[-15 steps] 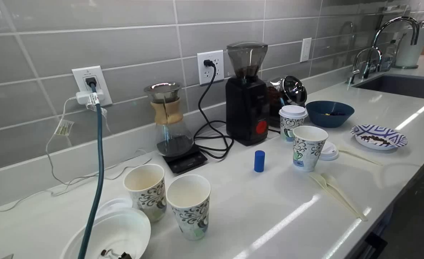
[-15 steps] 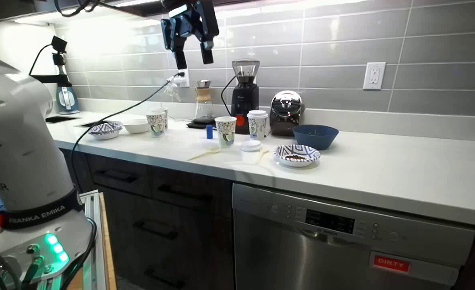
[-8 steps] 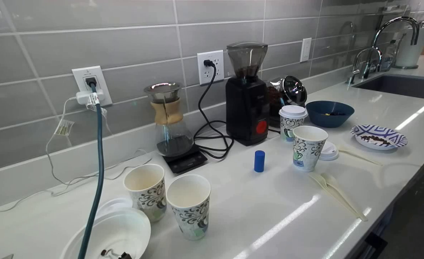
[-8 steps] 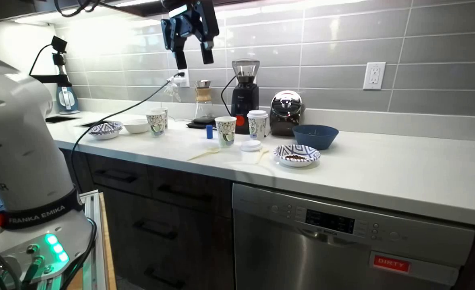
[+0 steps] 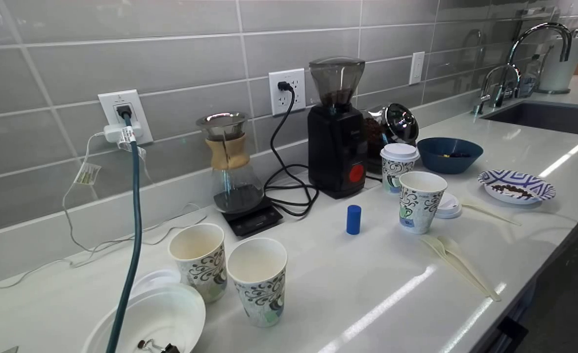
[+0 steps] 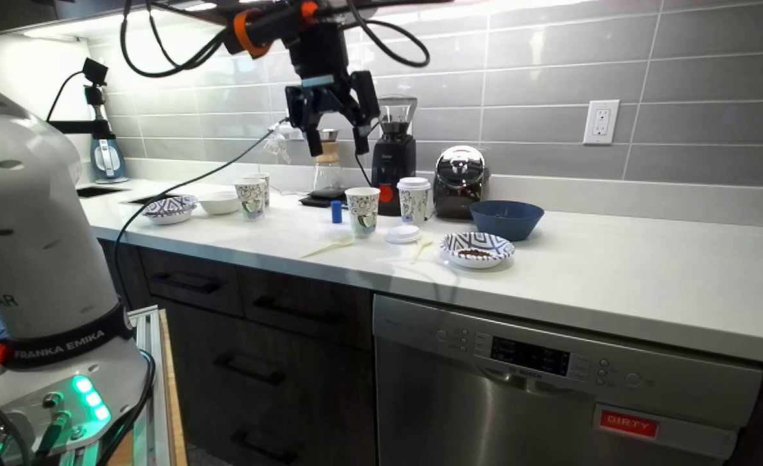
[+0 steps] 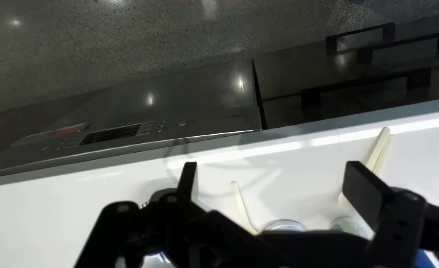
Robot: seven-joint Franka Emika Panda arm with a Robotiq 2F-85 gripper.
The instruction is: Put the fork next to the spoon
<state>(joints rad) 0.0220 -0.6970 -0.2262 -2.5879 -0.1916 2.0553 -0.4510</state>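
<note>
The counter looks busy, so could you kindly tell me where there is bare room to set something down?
In an exterior view, the counter is bare just right of the blue bowl and adjacent patterned bowl. Another patch, in an exterior view, lies between the nearest open cup and the paired pale utensils. It is crowded around the grinder and lidded cup.

In an exterior view, the table (image 6: pixel 646 272) runs below the pincer (image 6: pixel 340 149). Beneath it stand a blue cylinder (image 6: pixel 336 211) and a paper cup (image 6: pixel 362 211); a coffee pot (image 6: pixel 327 173) shows partly behind the pincer. To its right are a grinder (image 6: pixel 394 155), a lidded cup (image 6: pixel 413 201), a blue bowl (image 6: pixel 507 221) and a patterned plate (image 6: pixel 478 243). Down to its left sit two paper cups (image 6: pixel 250 199), a white bowl (image 6: pixel 220 204) and a patterned dish (image 6: pixel 169 210). Lower right, under the table, is a dishwasher (image 6: pixel 504 414).
</note>
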